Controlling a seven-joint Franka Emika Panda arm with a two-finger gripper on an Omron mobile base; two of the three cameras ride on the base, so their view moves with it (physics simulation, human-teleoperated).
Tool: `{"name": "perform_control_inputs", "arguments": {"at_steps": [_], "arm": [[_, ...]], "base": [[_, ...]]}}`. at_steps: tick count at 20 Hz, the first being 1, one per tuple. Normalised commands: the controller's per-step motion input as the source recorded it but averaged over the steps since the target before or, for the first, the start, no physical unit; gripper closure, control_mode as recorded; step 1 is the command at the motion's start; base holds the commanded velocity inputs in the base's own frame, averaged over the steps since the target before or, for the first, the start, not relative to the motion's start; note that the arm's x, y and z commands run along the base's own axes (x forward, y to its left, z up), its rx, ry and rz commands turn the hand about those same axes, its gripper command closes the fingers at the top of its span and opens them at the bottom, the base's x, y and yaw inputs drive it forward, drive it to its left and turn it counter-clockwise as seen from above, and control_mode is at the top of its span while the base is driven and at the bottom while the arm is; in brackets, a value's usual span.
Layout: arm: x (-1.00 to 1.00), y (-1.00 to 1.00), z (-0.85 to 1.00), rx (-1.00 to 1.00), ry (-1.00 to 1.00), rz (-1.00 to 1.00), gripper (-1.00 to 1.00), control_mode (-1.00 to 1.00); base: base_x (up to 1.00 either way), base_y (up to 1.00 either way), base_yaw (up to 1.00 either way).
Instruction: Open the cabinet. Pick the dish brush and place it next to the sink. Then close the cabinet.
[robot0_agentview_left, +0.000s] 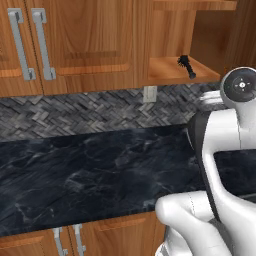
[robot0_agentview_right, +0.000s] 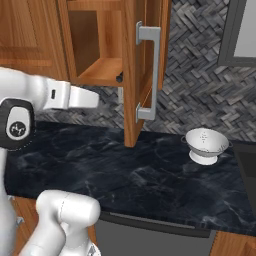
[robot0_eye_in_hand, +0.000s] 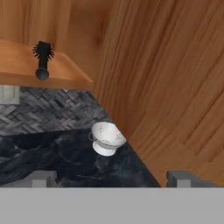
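The brown wooden wall cabinet (robot0_agentview_right: 107, 47) stands open at the right base view's top, a white perforated colander (robot0_eye_in_hand: 107, 138) sits mid-frame, the small black bristly dish brush (robot0_eye_in_hand: 42, 60) lies upper left on the shelf, and the gripper (robot0_eye_in_hand: 111, 179) fingers are spread, empty.

The brush (robot0_eye_in_hand: 42, 60) is laid on the shelf (robot0_eye_in_hand: 65, 70) inside the opened cabinet (robot0_agentview_right: 131, 75), above the counter (robot0_agentview_left: 90, 175), where the colander (robot0_agentview_right: 205, 145) is set.

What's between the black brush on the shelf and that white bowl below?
In the hand view, only shelf edge, herringbone backsplash and bare counter separate the dish brush and colander.
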Motion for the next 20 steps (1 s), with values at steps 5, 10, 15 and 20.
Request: {"name": "perform_control_inputs", "arguments": {"at_steps": [5, 10, 15, 20], "arm": [[0.42, 0.0, 0.0, 0.2, 0.18, 0.09, -1.0, -1.0], [0.22, 0.11, -0.01, 0.3, 0.03, 0.0, -1.0, -1.0], [0.41, 0.12, 0.0, 0.17, 0.0, 0.0, -1.0, -1.0], [0.7, 0.0, 0.0, 0.0, 0.0, 0.0, -1.0, -1.0]], "base": [[0.0, 0.0, 0.0], [0.0, 0.0, 0.0], [0.0, 0.0, 0.0], [0.0, 0.0, 0.0]]}}
